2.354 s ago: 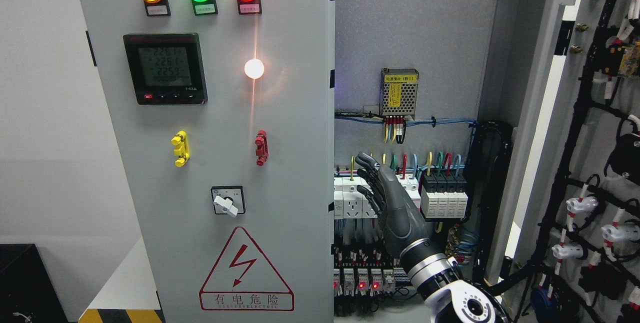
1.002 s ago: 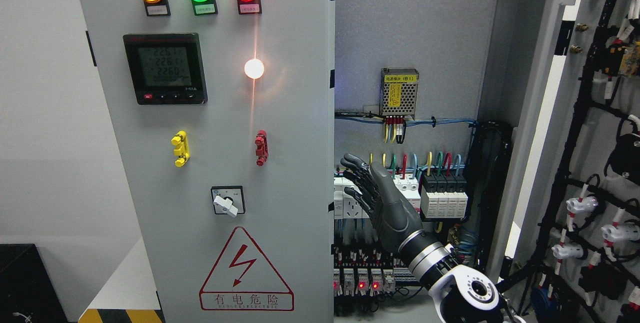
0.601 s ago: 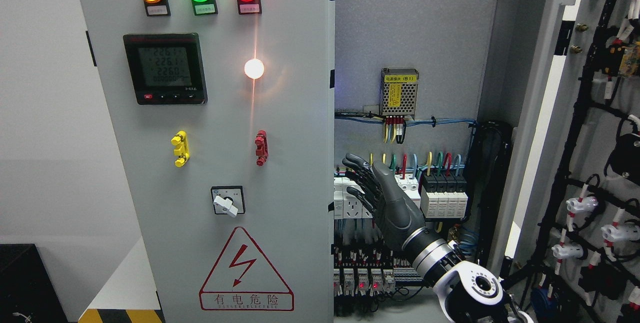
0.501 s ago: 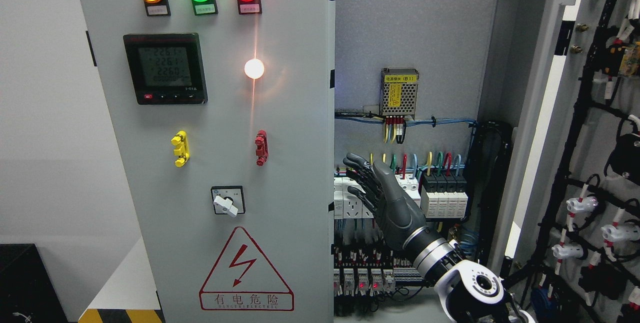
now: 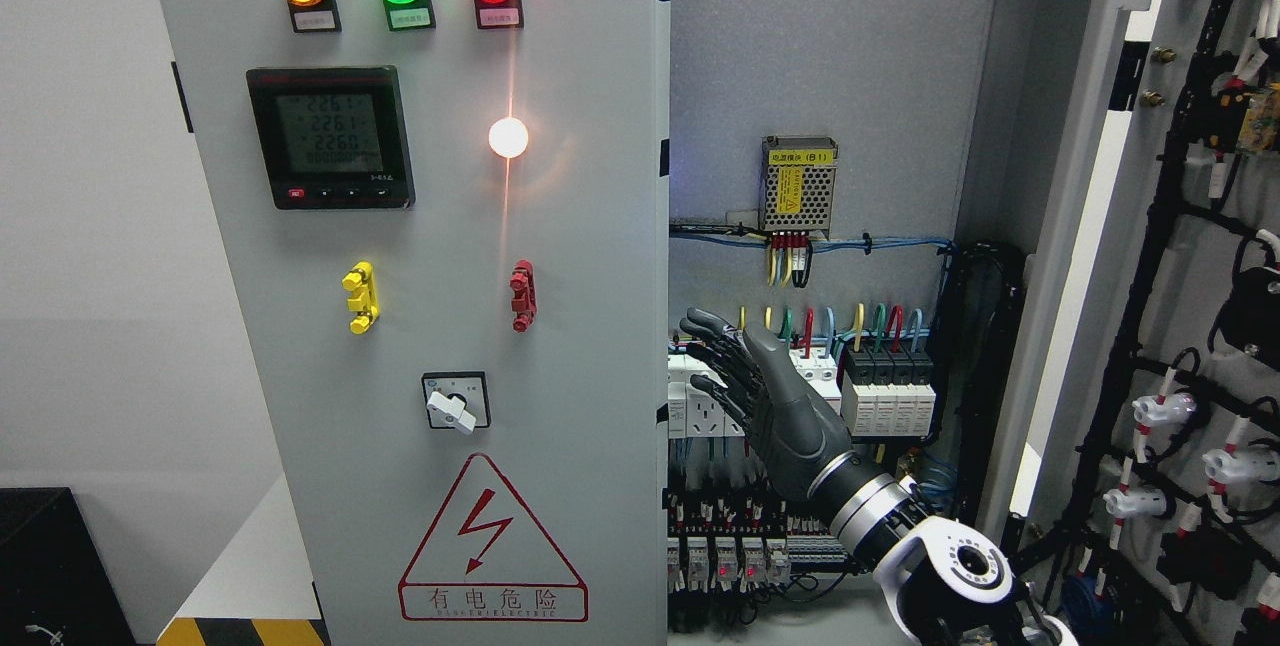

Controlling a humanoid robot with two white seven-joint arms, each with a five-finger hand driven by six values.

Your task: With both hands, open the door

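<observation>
Right hand (image 5: 775, 401): fingers extended, spread, holding nothing, raised inside open cabinet before breakers (image 5: 885, 386). Left door (image 5: 450, 326) shut, just beside fingertips; warning triangle (image 5: 490, 538) reads "有电危险". Right door (image 5: 1180, 276) swung open. Farther back: power supply (image 5: 798, 184), yellow label illegible.

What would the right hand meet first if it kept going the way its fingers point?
The right hand points up-left, fingers spread, toward the closed left door's edge. That edge looks first in line, though the white breakers behind the fingertips may be nearer; depth is unclear.
</observation>
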